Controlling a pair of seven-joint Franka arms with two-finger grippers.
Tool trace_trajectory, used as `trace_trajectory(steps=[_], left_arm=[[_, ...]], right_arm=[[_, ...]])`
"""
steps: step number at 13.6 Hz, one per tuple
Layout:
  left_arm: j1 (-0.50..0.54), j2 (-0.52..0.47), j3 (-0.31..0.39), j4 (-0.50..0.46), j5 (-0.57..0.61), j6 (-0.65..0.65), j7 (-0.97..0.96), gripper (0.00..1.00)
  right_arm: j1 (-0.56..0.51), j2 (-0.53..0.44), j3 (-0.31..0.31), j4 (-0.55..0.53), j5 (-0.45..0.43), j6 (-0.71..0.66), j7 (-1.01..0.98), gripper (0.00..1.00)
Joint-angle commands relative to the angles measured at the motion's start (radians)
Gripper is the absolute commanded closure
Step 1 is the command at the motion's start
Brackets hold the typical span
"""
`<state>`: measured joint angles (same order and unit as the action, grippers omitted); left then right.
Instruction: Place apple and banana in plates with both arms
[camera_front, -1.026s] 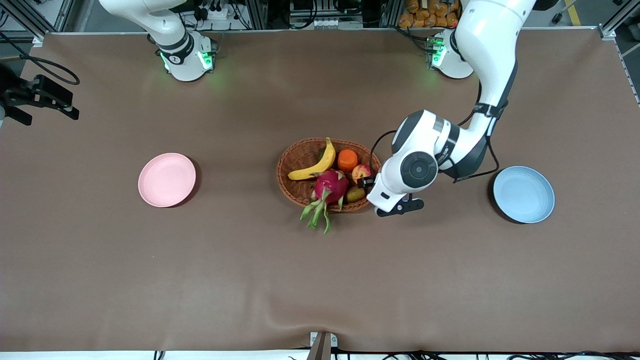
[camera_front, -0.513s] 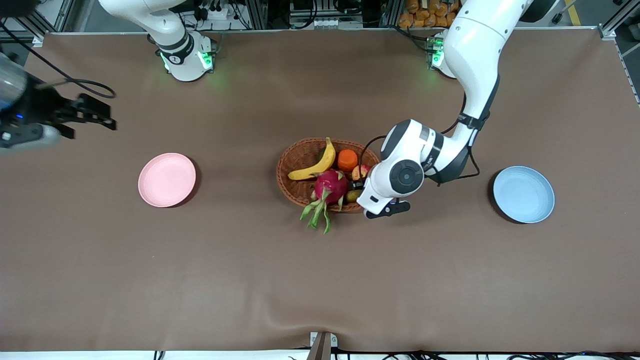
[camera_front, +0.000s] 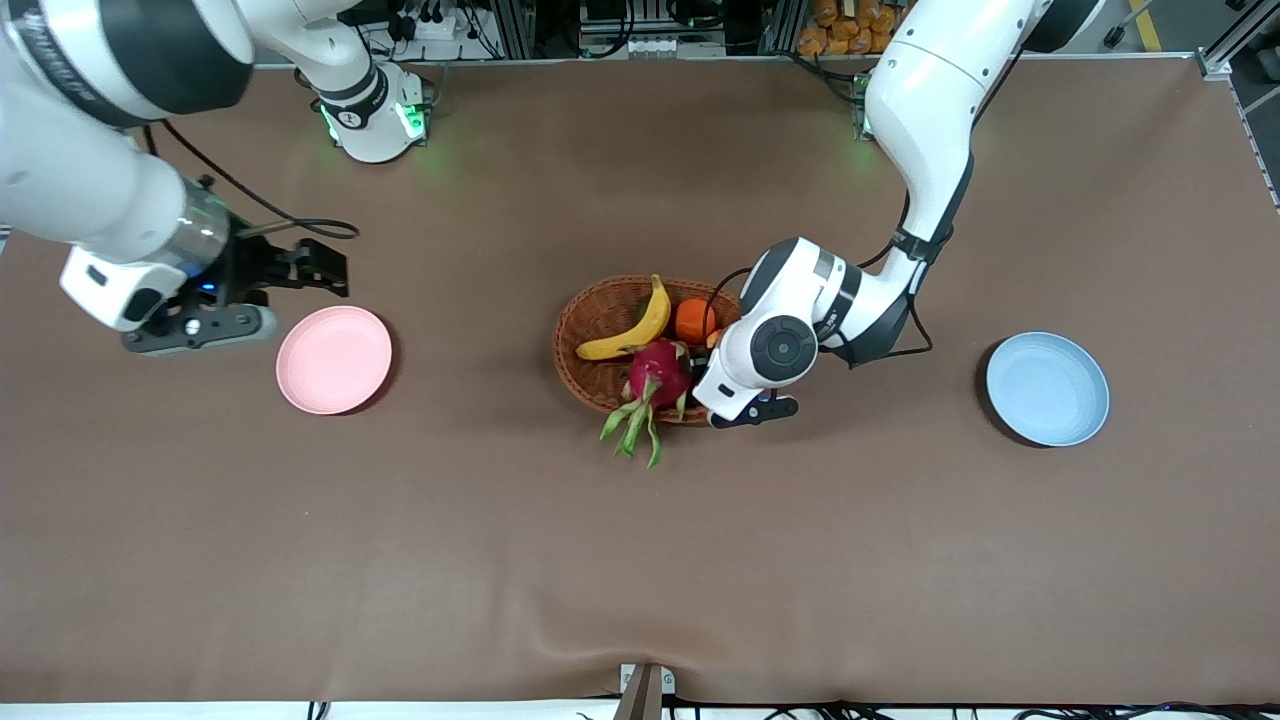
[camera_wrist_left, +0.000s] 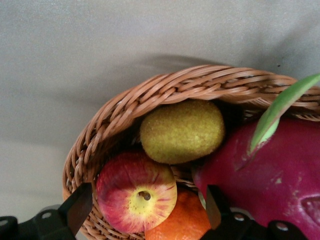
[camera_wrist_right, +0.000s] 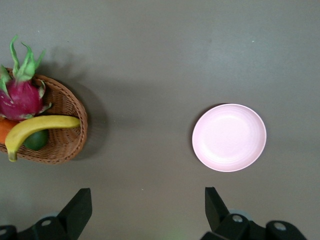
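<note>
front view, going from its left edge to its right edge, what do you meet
right gripper → pink plate → basket → left gripper → blue plate

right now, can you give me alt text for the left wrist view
Open left gripper hovers just above a red-and-yellow apple in a wicker basket, jaws either side of it. A kiwi, an orange and a magenta dragon fruit crowd around the apple.
</note>
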<state>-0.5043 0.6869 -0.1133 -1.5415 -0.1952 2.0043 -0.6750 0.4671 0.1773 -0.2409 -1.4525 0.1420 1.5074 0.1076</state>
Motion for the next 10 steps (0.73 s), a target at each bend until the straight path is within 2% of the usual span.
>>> trace_trajectory(steps=[1,10], left_arm=[[-0.010,0.006,0.009,-0.002,-0.006,0.007,-0.015,0.00],[-0.023,0.020,0.011,-0.025,0.002,0.007,-0.015,0.00]], right_arm=[[0.025,0.011,-0.009,0.012,0.013,0.008,0.038,0.00],[0.045,0.036,-0.009,0.015,0.016,0.025,0.043,0.00]])
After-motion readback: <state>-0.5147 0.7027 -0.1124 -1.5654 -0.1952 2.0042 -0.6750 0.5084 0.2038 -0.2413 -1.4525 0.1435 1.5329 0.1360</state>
